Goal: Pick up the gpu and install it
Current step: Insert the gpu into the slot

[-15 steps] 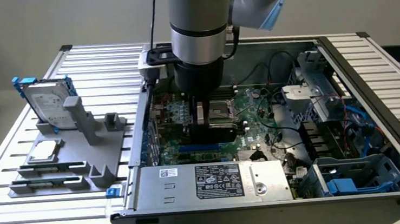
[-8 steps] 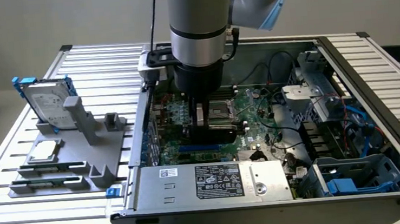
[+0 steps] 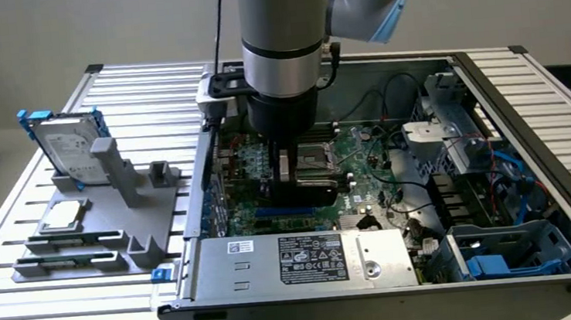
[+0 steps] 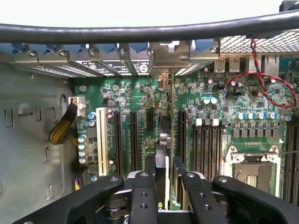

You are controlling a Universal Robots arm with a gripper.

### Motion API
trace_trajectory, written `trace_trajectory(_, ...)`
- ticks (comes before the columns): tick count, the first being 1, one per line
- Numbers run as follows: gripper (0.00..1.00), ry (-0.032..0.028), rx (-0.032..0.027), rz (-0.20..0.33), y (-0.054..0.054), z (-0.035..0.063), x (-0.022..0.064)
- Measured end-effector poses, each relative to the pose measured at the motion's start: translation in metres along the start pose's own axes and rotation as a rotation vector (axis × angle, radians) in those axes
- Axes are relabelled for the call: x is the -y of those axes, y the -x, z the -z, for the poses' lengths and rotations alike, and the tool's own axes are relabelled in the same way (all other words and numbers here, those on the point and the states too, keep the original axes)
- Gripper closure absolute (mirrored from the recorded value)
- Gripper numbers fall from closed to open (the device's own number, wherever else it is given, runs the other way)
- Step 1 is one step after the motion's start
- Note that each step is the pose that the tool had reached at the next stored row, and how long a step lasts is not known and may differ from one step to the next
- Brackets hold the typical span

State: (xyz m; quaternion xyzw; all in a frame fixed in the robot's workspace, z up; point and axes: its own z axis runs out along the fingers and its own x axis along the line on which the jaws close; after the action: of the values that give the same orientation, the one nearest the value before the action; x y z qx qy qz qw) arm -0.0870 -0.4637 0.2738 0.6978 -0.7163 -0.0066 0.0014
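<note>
Grey aluminium slats form the table point(image 3: 133, 80), and on it lies the open computer case point(image 3: 382, 310). In the exterior view the arm point(image 3: 280, 36) reaches straight down into the case, with the gripper point(image 3: 300, 166) low over the green motherboard point(image 3: 362, 149). A dark block, the gpu point(image 3: 297, 194), is in the gripper, right at the board. Well off to the exterior view's left, a grey fixture point(image 3: 122, 182) carries a silver hard drive point(image 3: 67, 144) standing upright and a square CPU chip point(image 3: 63, 216) lying flat.

In the wrist view the gpu point(image 4: 161, 142) is seen edge-on, a thin card running between the long black expansion slots point(image 4: 134, 135). The black fingers point(image 4: 150, 170) are clamped on it, one on each face. I can't tell whether its edge is seated in a slot. The open CPU socket point(image 4: 252, 170) sits well apart from it.
</note>
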Motion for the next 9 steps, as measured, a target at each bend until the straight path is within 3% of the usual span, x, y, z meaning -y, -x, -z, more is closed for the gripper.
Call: trace_trajectory(9,0.74,0.0001,-0.0001,-0.009,-0.0002,-0.0021,-0.0022)
